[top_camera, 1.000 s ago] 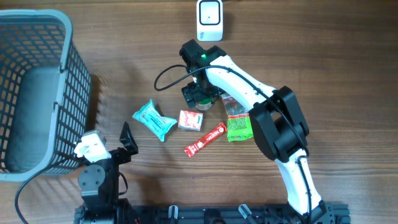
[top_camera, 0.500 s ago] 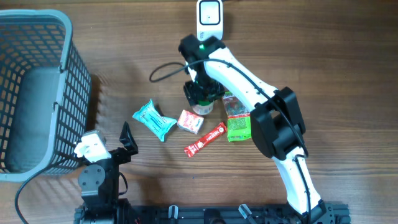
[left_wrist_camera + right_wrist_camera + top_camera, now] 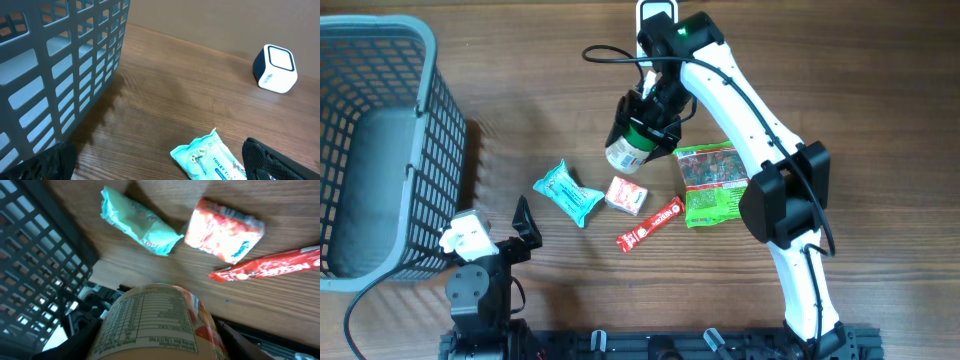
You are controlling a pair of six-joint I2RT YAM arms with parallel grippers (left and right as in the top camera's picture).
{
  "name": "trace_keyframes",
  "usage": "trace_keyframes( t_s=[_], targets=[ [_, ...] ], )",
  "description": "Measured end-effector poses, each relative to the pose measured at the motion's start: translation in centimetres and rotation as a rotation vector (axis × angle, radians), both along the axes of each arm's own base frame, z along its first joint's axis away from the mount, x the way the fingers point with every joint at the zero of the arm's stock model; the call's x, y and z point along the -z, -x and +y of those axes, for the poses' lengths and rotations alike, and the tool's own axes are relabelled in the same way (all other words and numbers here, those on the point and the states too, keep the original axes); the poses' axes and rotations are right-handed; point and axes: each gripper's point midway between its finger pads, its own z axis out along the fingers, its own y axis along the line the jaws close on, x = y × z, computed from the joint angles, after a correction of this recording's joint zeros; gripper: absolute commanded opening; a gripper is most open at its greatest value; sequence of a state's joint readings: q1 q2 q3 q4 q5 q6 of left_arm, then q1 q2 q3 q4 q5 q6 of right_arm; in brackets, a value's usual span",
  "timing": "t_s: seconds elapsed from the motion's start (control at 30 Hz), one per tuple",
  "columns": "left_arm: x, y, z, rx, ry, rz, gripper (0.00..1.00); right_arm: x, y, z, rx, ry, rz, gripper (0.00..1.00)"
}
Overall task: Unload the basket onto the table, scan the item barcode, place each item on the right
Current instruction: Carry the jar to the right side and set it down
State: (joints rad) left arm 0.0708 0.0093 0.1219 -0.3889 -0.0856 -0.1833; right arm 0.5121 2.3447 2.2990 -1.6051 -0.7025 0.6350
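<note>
The item is a cylindrical tub (image 3: 628, 150) with a green lid and a printed nutrition label (image 3: 157, 322). My right gripper (image 3: 645, 125) is shut on it and holds it tilted above the table, just below the white scanner (image 3: 648, 10). In the right wrist view the black fingers (image 3: 80, 340) flank the tub on both sides. The arm hides most of the scanner from overhead; the left wrist view shows the scanner (image 3: 276, 69) whole at the far right. My left gripper (image 3: 495, 232) rests open at the table's front left, holding nothing.
A grey basket (image 3: 380, 140) stands at the left. On the table lie a teal wipes pack (image 3: 567, 192), a red-and-white packet (image 3: 627, 194), a red stick pack (image 3: 650, 225) and a green packet (image 3: 712, 183). A black cable (image 3: 610, 55) loops near the scanner.
My right gripper closed on the tub, lifted it off the table and carried it up toward the scanner, tilting it. The green packet is now uncovered. The left arm stayed still.
</note>
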Motion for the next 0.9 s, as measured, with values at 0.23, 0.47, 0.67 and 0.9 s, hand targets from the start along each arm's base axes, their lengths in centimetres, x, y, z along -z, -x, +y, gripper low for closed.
trace_keyframes(
  t_s=[0.23,0.47,0.67,0.9],
  targets=[
    [0.0,0.0,0.0,0.000,0.000,0.000,1.00,-1.0,0.4,0.4,-0.034,-0.032,-0.031,0.47],
    [0.0,0.0,0.0,0.000,0.000,0.000,1.00,-9.2,-6.0,-1.4,0.036,0.012,-0.614,0.48],
    [0.0,0.0,0.0,0.000,0.000,0.000,1.00,-12.3,-17.4,-4.9,0.282,0.290,-1.118,0.48],
    [0.0,0.0,0.0,0.000,0.000,0.000,1.00,-9.0,-25.9,-5.0,0.375,0.446,-1.371,0.48]
  ],
)
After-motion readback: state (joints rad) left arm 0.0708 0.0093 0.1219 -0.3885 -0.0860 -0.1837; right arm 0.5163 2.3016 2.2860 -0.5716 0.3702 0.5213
